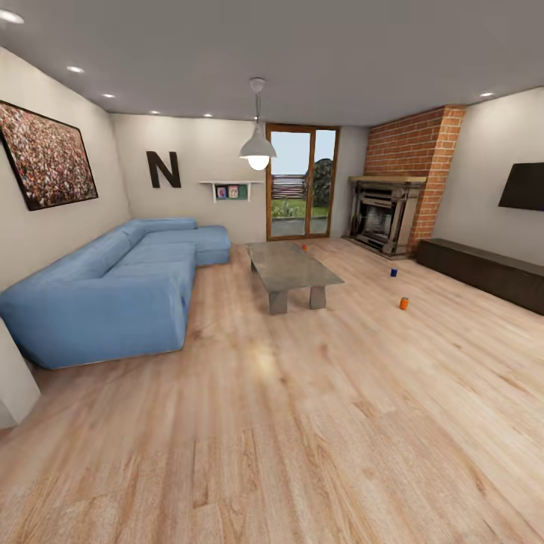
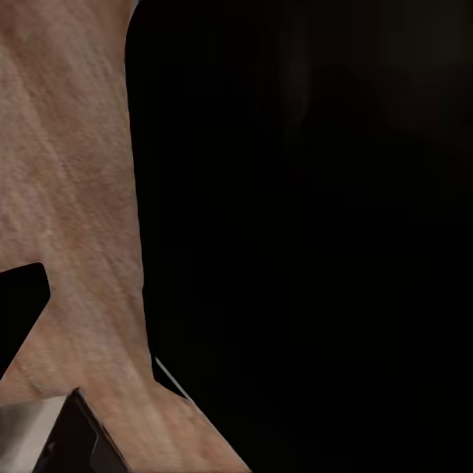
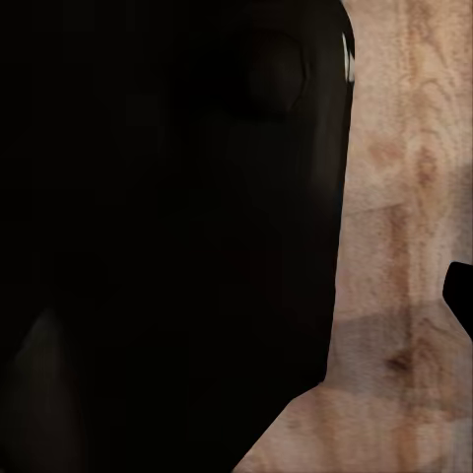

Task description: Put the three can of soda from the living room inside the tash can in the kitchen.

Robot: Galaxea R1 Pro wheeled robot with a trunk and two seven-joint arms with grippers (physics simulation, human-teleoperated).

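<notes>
Three cans: orange and blue on floor right of coffee table; third orange beyond it.
Floor: wide open – sofa edges left.
Grippers: cannot tell (wrist views dark).

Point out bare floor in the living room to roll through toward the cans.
Widest bare stretch: wood floor between sofa and TV cabinet. Tighter: the strip between coffee table and sofa. Cans dot the floor right of the table: orange can, blue can.

3 distant cans, orange, blue, orange, too small for detail. tv cut off at edge. wrist views mostly black; jaws indiscernible, wood floor beside.
</notes>
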